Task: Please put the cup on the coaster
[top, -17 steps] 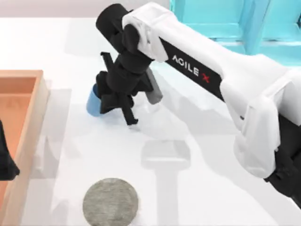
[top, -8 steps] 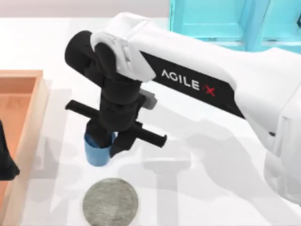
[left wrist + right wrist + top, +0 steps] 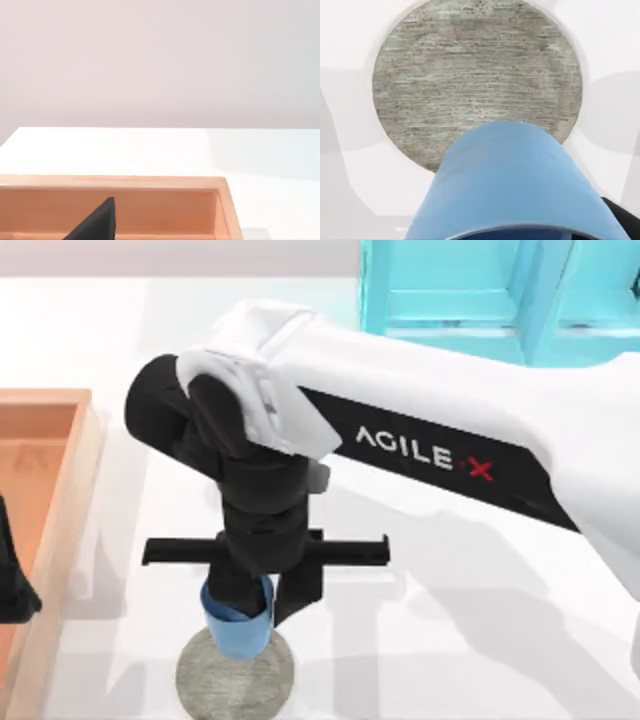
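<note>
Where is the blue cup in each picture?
Top view: the cup hangs low in the picture, left of the middle, in the right pincer, over the far edge of the coaster.
Left wrist view: no cup here; a wooden tray on the table.
Right wrist view: the cup is close up, partly covering the coaster.
Shared landmark: the grey coaster.

This is a rendered simulation workspace rather than a lived-in room: a plain white table [image 3: 450, 640] with flat, even shading fills most of the top view. At the left edge of the frame sits a shallow wooden tray [image 3: 60, 500], and at the upper right stands a turquoise panelled cabinet [image 3: 500, 290]. Behind the table, the left wrist view shows a bare, featureless pale wall [image 3: 160, 60].
</note>
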`<action>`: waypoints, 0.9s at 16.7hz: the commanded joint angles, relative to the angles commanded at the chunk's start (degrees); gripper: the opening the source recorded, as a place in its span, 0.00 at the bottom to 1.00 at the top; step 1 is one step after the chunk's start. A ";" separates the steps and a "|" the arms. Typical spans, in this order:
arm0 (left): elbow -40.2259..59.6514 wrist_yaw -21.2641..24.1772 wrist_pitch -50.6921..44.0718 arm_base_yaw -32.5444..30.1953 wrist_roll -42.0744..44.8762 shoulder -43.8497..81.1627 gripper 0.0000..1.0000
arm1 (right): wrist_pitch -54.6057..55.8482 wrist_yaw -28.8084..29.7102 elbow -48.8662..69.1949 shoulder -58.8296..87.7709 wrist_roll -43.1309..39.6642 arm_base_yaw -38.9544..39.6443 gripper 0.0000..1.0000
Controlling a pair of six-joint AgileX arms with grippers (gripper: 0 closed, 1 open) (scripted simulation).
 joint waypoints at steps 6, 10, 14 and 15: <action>0.00 0.00 0.00 0.00 0.00 0.00 1.00 | 0.92 -0.12 -0.50 0.48 0.12 -0.11 0.00; 0.00 0.00 0.00 0.00 0.00 0.00 1.00 | 7.12 -0.11 -5.06 1.79 0.84 0.62 0.00; 0.00 0.00 0.00 0.00 0.00 0.00 1.00 | 12.40 -0.05 -9.07 3.13 1.43 1.38 0.00; 0.00 0.00 0.00 0.00 0.00 0.00 1.00 | 12.55 -0.05 -9.19 3.17 1.45 1.40 0.00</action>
